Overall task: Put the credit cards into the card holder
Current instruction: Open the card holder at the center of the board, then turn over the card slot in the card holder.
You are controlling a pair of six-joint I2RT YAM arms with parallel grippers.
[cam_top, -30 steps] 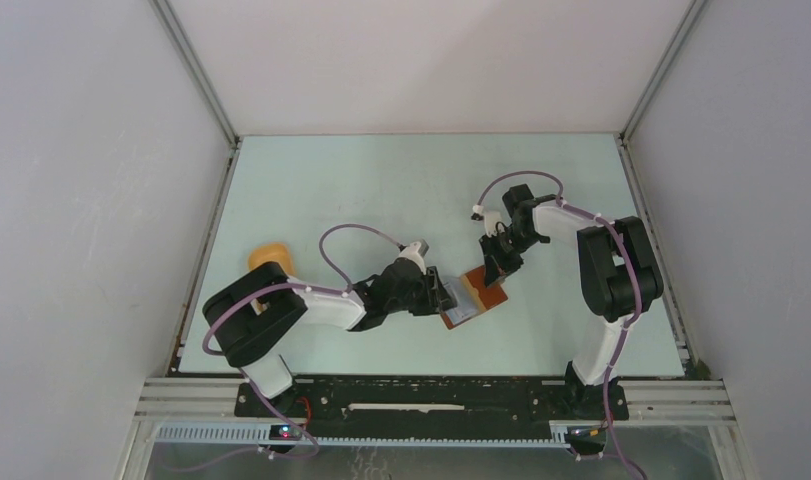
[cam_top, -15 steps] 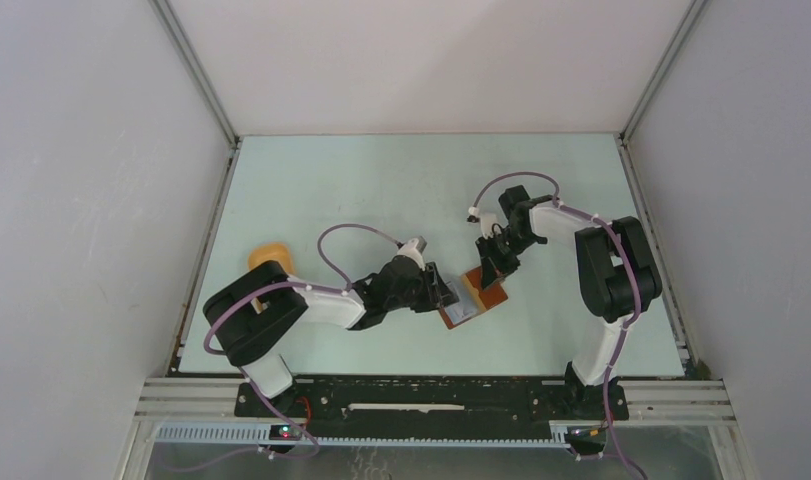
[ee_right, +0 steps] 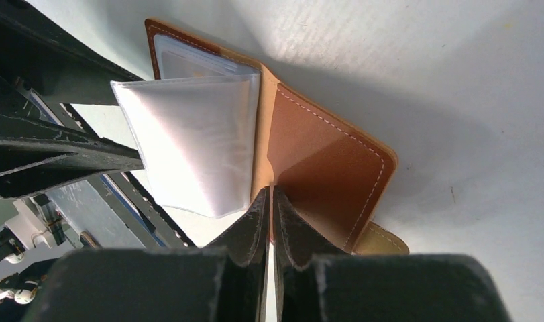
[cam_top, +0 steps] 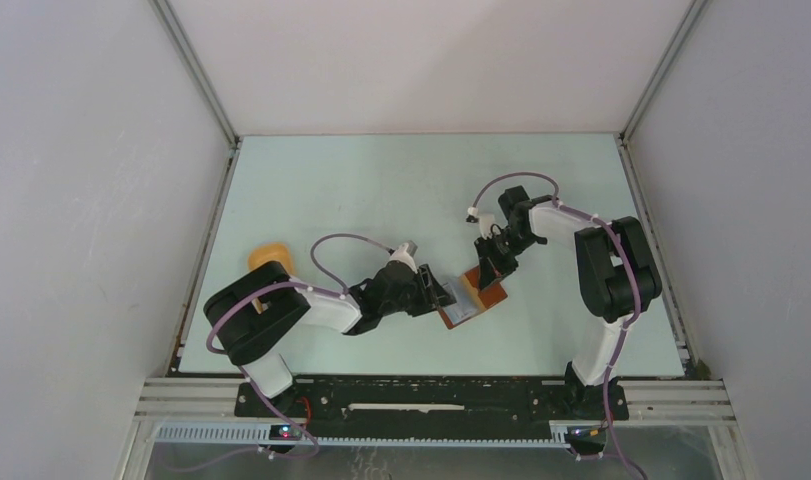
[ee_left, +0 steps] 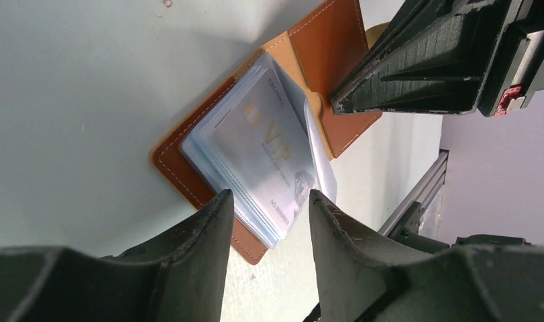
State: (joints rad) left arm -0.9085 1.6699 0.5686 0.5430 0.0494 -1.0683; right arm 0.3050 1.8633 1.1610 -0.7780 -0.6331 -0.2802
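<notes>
The card holder lies open on the pale green counter, just right of the middle of the overhead view, with both arms closing in on it from either side. Its brown leather cover is spread flat and a fan of clear plastic sleeves stands up from the spine. A pale credit card with "VIP" printed on it sits in the top sleeve, seen in the left wrist view; I cannot tell whether more cards lie under it.

The right gripper comes down from the upper right, its jaws all but together, their tips at the inner edge of the card holder's brown flap by the spine. The left gripper reaches in from the left with its jaws apart. The lower corner of the sleeves shows in the gap between them, and I cannot tell whether either finger touches it.

An orange tray sits well apart at the left side of the counter, partly behind the left arm.
</notes>
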